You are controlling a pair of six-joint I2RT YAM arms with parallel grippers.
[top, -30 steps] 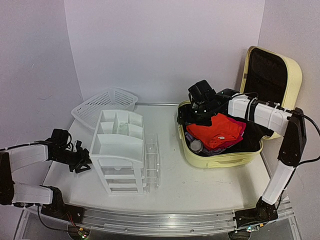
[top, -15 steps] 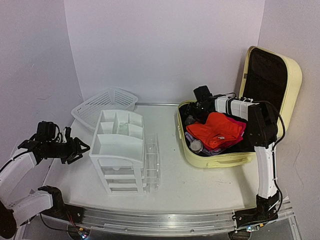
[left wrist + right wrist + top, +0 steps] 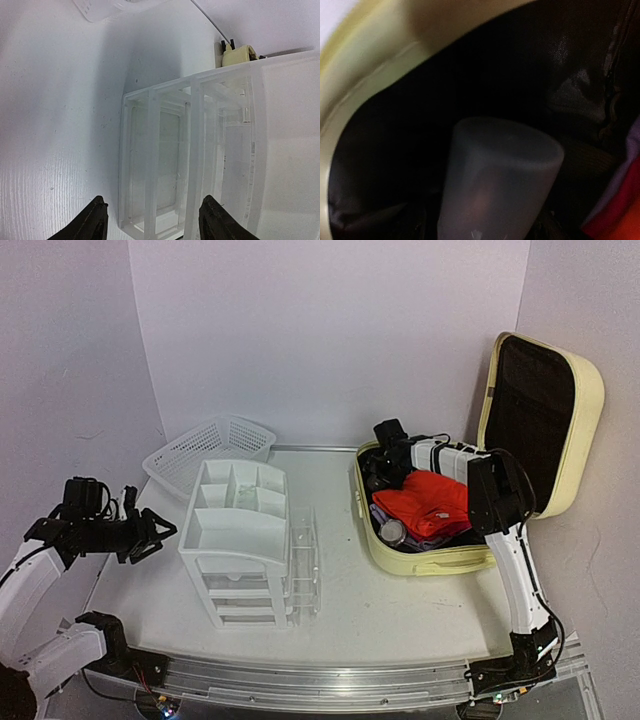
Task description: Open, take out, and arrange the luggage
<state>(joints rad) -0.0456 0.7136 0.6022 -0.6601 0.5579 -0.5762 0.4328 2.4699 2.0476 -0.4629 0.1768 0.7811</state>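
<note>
The top view is bright and sharp, with soft light. In the left wrist view a grey shadow lies on the table (image 3: 50, 125) beside the drawers (image 3: 200, 150). The right wrist view is dark and blurry; the cup (image 3: 495, 180) looks fuzzy.

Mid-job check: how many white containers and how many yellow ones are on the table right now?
White: 2, mesh basket and drawer organizer
Pale yellow: 1, luggage, lid up
Total: 3
</note>
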